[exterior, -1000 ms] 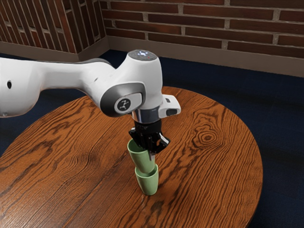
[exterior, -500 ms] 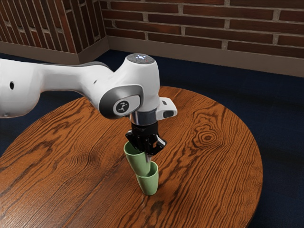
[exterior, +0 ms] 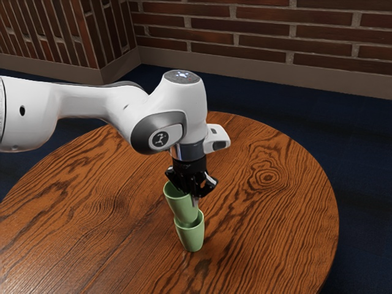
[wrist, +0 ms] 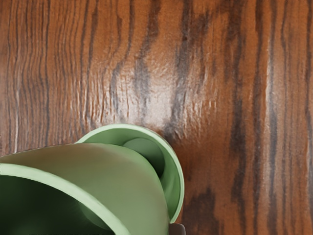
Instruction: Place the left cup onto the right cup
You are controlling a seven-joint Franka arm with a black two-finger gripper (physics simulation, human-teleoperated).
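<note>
Since the earlier frame the left cup (exterior: pixel 181 205), its rim pinched in the jaws, leans less, base inside the right cup (exterior: pixel 191 236) at lower centre of the frame; the arm should straighten it before release.

Round desk (exterior: pixel 275 184) of reddish-brown wood, bold dark grain, a knot swirl toward the exterior view's right. Behind it, red brick wall (exterior: pixel 275 30) with pale mortar, meeting a second brick wall (exterior: pixel 55 30) at a corner on the exterior view's left. Tan skirting (exterior: pixel 257 73) along the foot of both. Dark blue floor (exterior: pixel 355 135) around the desk. Even, soft light, faint sheen on the wood
</note>
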